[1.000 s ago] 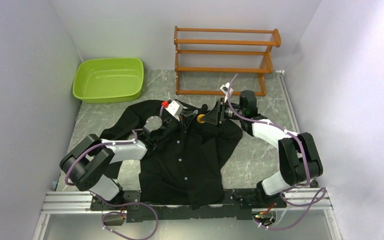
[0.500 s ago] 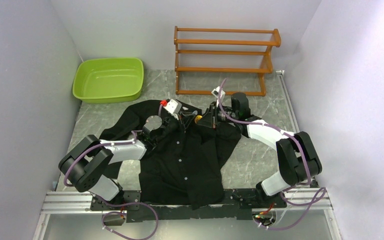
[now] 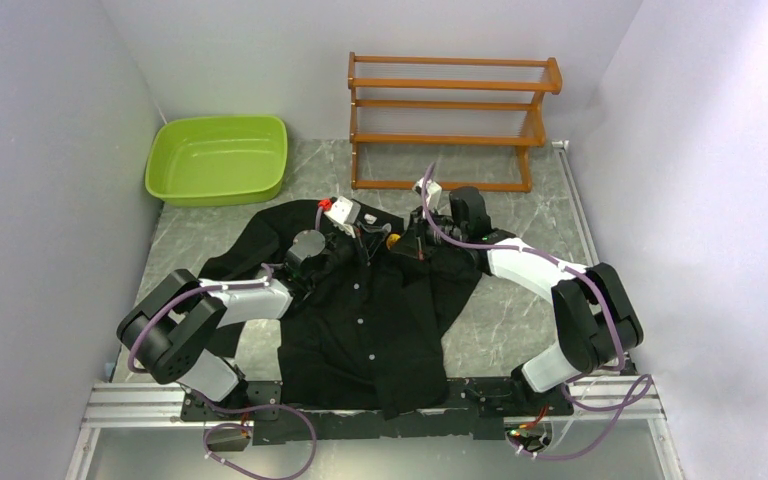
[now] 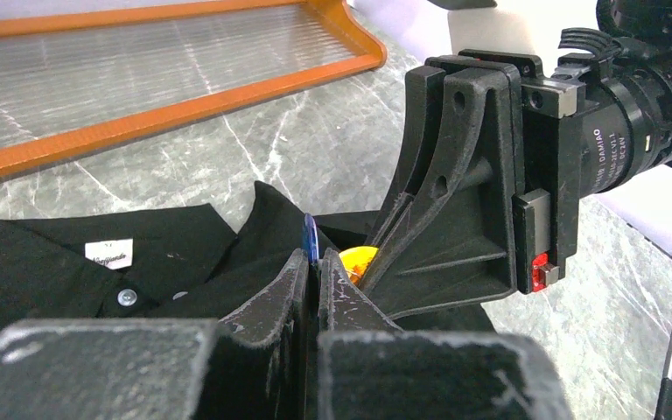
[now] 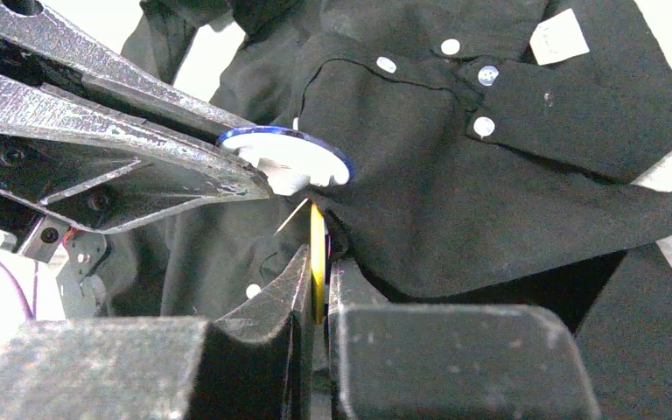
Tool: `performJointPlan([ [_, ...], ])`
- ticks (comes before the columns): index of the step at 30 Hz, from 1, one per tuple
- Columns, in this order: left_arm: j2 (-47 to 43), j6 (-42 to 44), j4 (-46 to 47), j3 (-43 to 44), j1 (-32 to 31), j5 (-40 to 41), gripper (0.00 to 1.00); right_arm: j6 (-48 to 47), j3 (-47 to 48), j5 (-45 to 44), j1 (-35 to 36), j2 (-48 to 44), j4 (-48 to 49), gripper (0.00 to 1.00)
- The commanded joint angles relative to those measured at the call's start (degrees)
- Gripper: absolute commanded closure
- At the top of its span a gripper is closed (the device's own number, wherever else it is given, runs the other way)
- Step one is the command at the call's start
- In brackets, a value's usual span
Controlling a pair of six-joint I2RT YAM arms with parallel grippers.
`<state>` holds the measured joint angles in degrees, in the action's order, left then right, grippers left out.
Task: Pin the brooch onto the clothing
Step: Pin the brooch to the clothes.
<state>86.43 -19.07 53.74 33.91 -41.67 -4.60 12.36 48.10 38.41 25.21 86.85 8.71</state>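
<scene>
Right gripper (image 5: 317,267): clamped on the orange brooch (image 5: 317,236), held edge-on. Left gripper (image 4: 315,262): clamped on a blue disc (image 4: 311,233), just beside the brooch. A raised fold of the black shirt (image 5: 455,175) touches both. Shirt lies spread on the table (image 3: 520,300), and the grippers meet near its collar.

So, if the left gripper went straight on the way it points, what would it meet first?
Likely the orange brooch, pinched in the right gripper just beyond the left gripper; depth is unclear.
</scene>
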Motion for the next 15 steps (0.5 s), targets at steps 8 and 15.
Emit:
performJointPlan([
  [8,-5.05,-4.11,9.39,2.30,-0.46,-4.11,0.97,-1.13,0.04,-6.47,0.72,0.60,-5.19,1.00],
  [15,-7.32,-4.23,9.16,2.48,-0.47,-5.46,0.97,0.05,1.08,-7.27,0.72,1.88,-7.47,1.00],
])
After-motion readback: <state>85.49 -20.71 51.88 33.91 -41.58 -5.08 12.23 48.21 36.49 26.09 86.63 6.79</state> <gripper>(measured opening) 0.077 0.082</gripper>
